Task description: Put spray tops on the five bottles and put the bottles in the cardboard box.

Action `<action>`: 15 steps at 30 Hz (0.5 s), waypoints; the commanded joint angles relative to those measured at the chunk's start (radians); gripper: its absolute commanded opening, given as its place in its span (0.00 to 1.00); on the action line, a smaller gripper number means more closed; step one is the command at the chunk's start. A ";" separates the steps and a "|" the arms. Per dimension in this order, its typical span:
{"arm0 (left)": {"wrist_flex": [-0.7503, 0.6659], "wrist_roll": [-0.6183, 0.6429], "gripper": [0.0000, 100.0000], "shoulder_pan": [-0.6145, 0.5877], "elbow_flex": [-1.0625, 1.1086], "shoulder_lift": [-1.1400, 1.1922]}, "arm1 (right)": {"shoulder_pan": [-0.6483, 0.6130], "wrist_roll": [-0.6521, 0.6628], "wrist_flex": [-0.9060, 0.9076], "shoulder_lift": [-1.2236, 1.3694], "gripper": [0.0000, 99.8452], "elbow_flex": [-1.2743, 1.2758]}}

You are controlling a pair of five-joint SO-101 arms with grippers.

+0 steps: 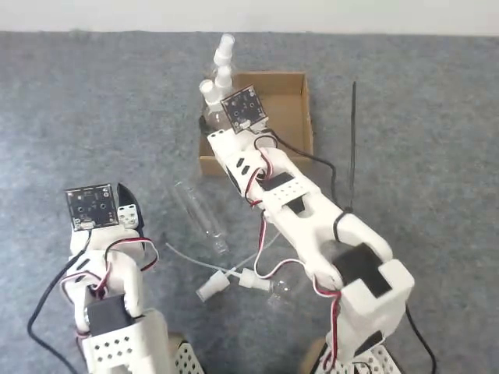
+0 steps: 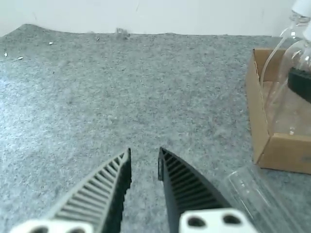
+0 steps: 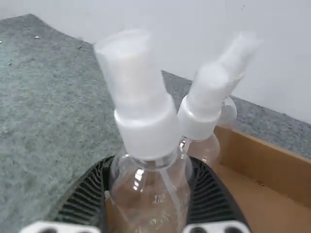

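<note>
Two robot arms work on a grey felt table. The right gripper [image 3: 149, 191] is clamped around the clear body of a capped bottle [image 3: 144, 131], holding it upright at the left wall of the cardboard box [image 1: 306, 109]. Whether its base rests on the box floor cannot be made out. Two more capped bottles [image 1: 225, 58] stand just beyond it, one leaning. The left gripper [image 2: 144, 156] hangs near the felt with its jaws apart, gripping nothing. An uncapped bottle [image 1: 199, 209] lies on its side between the arms. Nearer the arm bases lie another bottle [image 1: 282, 290] and two loose spray tops [image 1: 213, 287] with trailing tubes. I judge the step in hand to be boxing the third bottle. The next move would call for setting it down without knocking the leaning neighbour, then letting go and lifting straight clear. Two bottles appear to remain. No label or readable writing shows on the bottles or box.
</note>
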 commanded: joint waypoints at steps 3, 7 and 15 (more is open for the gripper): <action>-0.028 -0.003 0.09 0.003 -0.005 -0.012 | 0.021 -0.008 -0.027 0.030 0.02 -0.087; -0.028 -0.003 0.09 0.002 -0.005 -0.012 | 0.019 -0.008 -0.027 0.053 0.02 -0.092; -0.025 -0.003 0.09 -0.002 -0.005 -0.012 | 0.021 -0.008 -0.019 0.056 0.02 -0.084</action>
